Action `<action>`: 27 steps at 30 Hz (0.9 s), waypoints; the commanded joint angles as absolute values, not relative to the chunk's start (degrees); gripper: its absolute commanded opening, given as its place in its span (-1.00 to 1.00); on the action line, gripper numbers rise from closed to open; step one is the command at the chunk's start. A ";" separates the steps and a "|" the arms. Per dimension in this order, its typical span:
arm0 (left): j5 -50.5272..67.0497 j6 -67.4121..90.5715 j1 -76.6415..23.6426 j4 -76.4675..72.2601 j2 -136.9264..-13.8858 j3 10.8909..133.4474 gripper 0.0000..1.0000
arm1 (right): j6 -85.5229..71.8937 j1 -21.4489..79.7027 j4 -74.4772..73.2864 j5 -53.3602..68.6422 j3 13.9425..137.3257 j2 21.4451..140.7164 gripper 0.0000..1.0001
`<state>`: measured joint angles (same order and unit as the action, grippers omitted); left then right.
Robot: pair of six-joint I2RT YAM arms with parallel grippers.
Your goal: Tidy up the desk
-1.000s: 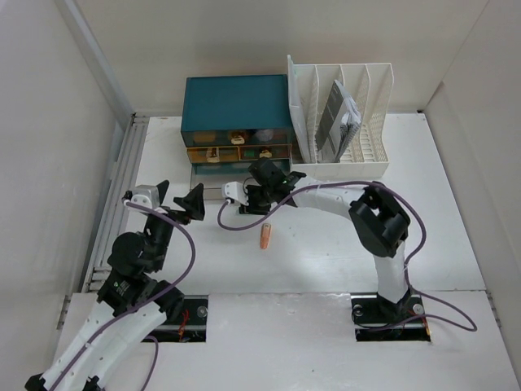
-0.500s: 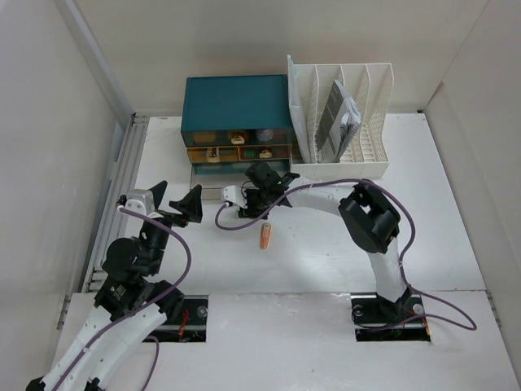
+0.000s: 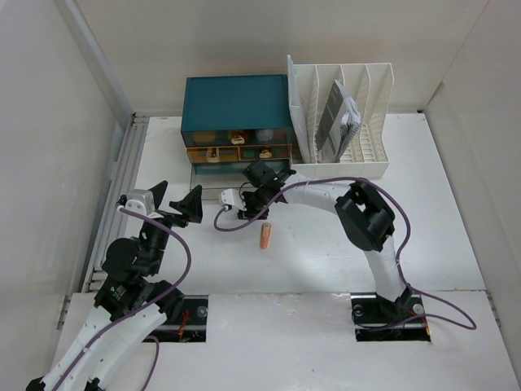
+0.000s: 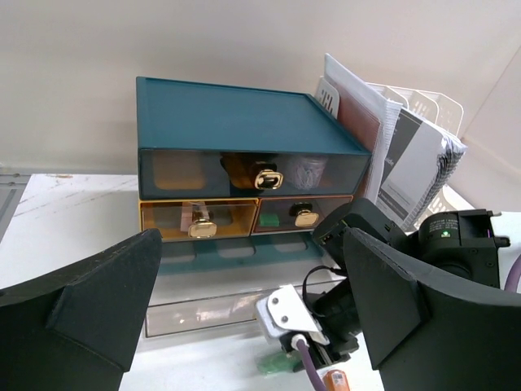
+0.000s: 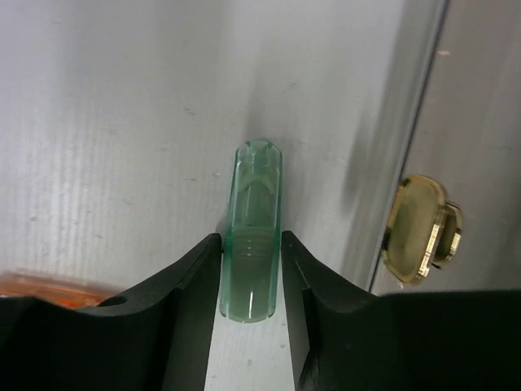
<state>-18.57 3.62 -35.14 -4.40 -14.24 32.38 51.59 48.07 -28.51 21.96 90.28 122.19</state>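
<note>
On the white desk (image 3: pixel 326 252), my right gripper (image 3: pixel 251 212) points down just in front of the teal drawer box (image 3: pixel 236 102). In the right wrist view the right gripper (image 5: pixel 251 241) is shut on a small green translucent piece (image 5: pixel 256 187) lying on the desk, with both fingers touching its sides. The green piece (image 4: pixel 277 361) also peeks out under that gripper in the left wrist view. An orange piece (image 3: pixel 264 236) lies just nearer. My left gripper (image 3: pixel 175 202) hovers open and empty to the left, facing the drawers.
The box's clear bottom drawer (image 3: pixel 213 175) is pulled out, and its gold knob (image 5: pixel 423 228) sits right of the green piece. A white file rack (image 3: pixel 342 122) with papers stands right of the box. White walls close in the desk.
The right gripper has lowered slightly and its jaws have narrowed onto the green piece. The left arm pulled back a little early on, then held still.
</note>
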 commanded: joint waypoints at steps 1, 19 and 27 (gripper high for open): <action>-18.11 3.34 -34.98 -6.50 -13.62 33.75 0.83 | 55.80 48.25 -37.87 28.03 91.14 124.10 -0.18; -18.63 3.34 -34.98 -6.50 -14.15 33.75 0.83 | 50.72 48.25 -31.75 23.66 90.09 107.24 -0.69; -19.16 2.82 -34.98 -6.50 -14.76 33.75 0.83 | 45.19 47.64 -16.73 5.56 84.56 98.88 -0.69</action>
<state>-18.68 3.60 -35.14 -4.40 -14.26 32.38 48.86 48.05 -25.96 14.70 86.83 99.35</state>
